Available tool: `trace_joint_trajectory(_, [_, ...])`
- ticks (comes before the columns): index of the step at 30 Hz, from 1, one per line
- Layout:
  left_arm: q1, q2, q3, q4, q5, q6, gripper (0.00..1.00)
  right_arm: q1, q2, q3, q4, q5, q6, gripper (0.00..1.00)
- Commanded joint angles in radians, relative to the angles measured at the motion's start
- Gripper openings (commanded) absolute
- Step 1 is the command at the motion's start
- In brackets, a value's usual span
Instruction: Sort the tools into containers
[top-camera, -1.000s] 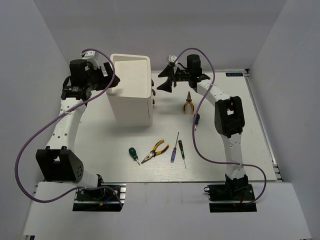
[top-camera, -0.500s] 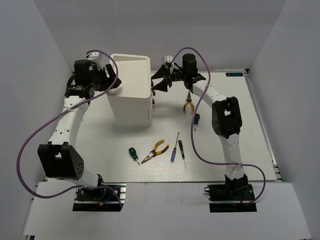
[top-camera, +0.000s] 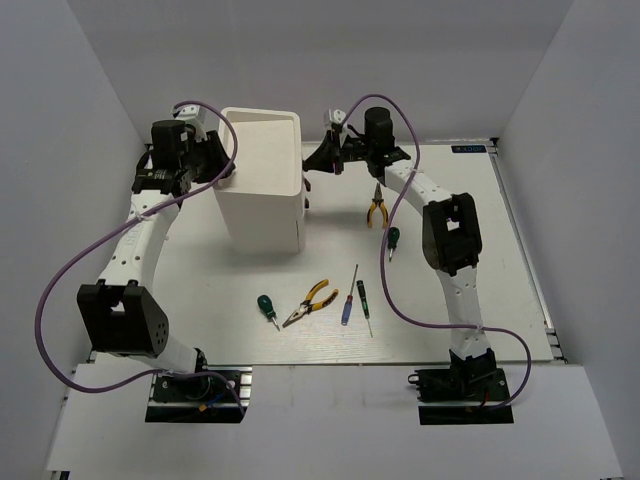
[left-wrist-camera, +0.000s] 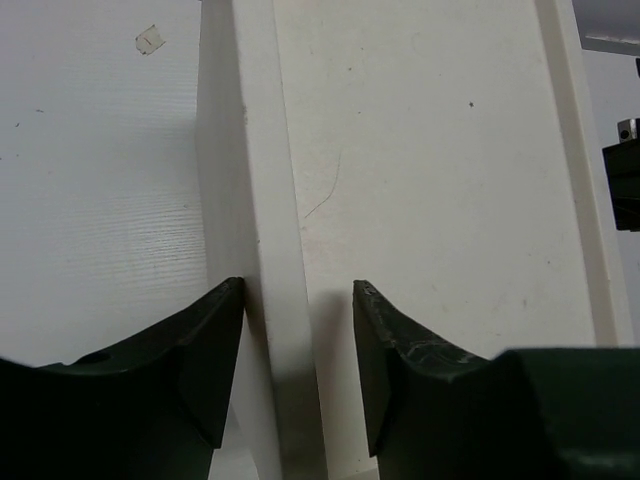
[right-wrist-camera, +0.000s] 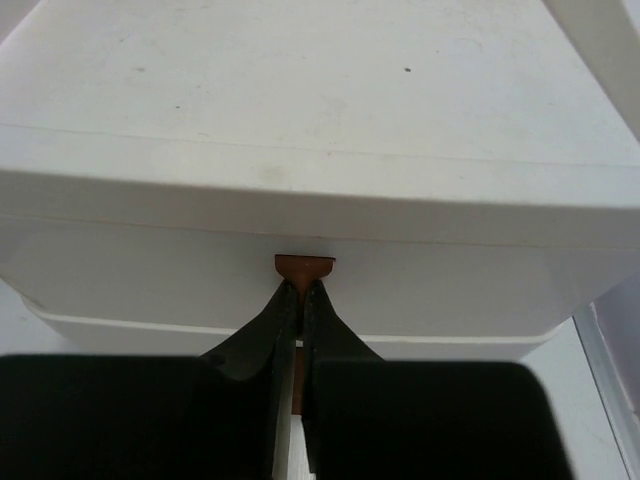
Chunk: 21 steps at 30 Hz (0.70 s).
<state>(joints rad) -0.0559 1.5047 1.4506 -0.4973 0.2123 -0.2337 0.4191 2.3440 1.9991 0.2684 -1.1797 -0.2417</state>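
Note:
The tall white cabinet (top-camera: 262, 190) stands at the back left. My left gripper (top-camera: 226, 172) straddles its left top wall (left-wrist-camera: 262, 200). Its left finger touches the outer face, the right finger (left-wrist-camera: 375, 330) stands a little off the inner face, so it is open. My right gripper (top-camera: 312, 163) is shut on the brown knob (right-wrist-camera: 305, 266) of a white drawer (right-wrist-camera: 150, 270) on the cabinet's right side. Tools lie on the table: yellow pliers (top-camera: 377, 208), a green screwdriver (top-camera: 393, 238), another green screwdriver (top-camera: 267, 308), more yellow pliers (top-camera: 310, 302) and two thin screwdrivers (top-camera: 348, 305).
White walls close in the table (top-camera: 450, 290) on the left, back and right. A purple cable (top-camera: 60, 290) loops out from each arm. Lower drawer knobs (top-camera: 305, 206) show on the cabinet's right face.
Both arms have moved in against the cabinet. The right jaws closed on the drawer knob. The left jaws narrowed around the cabinet's left wall.

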Motion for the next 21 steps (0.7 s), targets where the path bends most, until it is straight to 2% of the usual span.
trace_joint_trajectory(1, [-0.051,0.000,0.021,-0.015,0.076,-0.015,0.56,0.021,-0.006,-0.014,0.060,0.061,0.013,0.00])
trace_joint_trajectory(6, [-0.051,0.000,0.030,-0.015,0.058,-0.015,0.46,-0.002,-0.054,-0.066,0.100,0.239,0.080,0.00])
trace_joint_trajectory(10, [-0.051,0.000,0.030,-0.015,0.035,-0.015,0.41,-0.069,-0.126,-0.150,0.065,0.285,0.062,0.00])
trace_joint_trajectory(15, [-0.051,0.000,0.021,-0.015,0.006,-0.015,0.39,-0.121,-0.204,-0.272,0.037,0.281,0.045,0.00])
trace_joint_trajectory(21, [-0.051,0.000,0.021,-0.015,-0.004,-0.015,0.37,-0.155,-0.290,-0.393,-0.040,0.273,-0.074,0.00])
